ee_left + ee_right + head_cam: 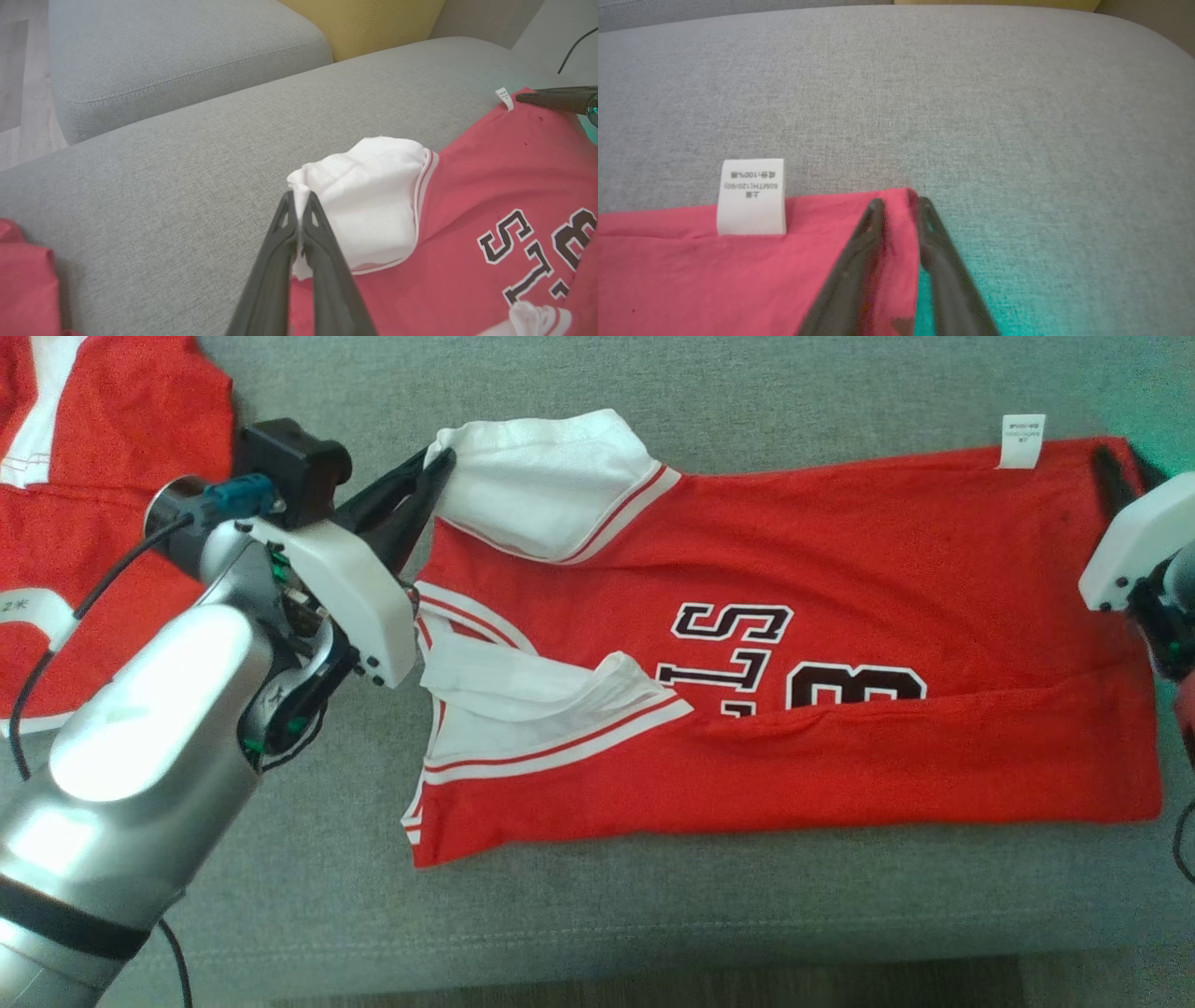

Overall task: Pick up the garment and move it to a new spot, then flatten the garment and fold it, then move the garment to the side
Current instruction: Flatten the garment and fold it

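The garment (840,569) is a red jersey with white sleeves and black lettering, spread across the grey sofa seat (653,924). My left gripper (441,462) is shut on the edge of its upper white sleeve (541,485), and the pinch shows in the left wrist view (299,198). At the far hem corner beside the white label (752,196), my right gripper (899,203) straddles the red corner of the garment (691,280). A gap still stands between its fingers, with cloth lying in it. The garment's lower edge is folded up over the lettering.
A second red and white garment (112,448) lies at the left end of the seat, close behind my left arm. A yellow cushion (373,23) and a grey sofa arm (163,60) stand beyond. The seat's front edge runs along the bottom of the head view.
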